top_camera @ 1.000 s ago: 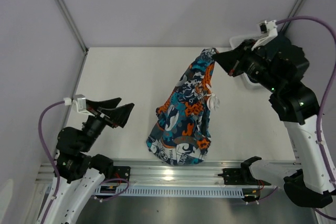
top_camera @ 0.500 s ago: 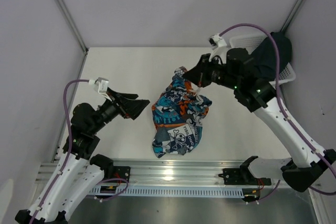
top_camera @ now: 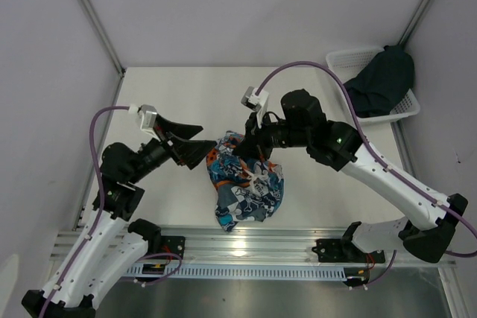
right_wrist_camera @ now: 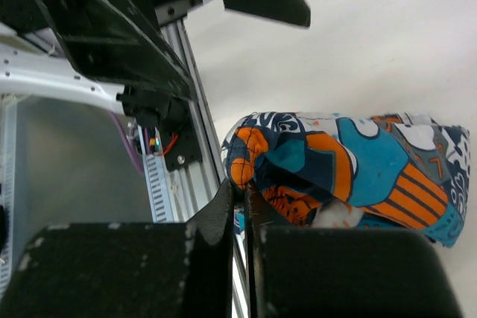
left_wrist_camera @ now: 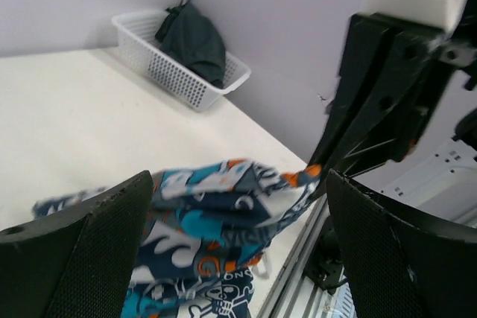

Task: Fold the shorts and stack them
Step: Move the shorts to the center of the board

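Folding the printed shorts (top_camera: 250, 188)
My right hand (top_camera: 238, 151) pinches an edge, now pulled over toward my spread left hand (top_camera: 206, 140).

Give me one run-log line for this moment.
right claw: shut on printed shorts | left claw: open, near printed shorts | dark shorts: in basket
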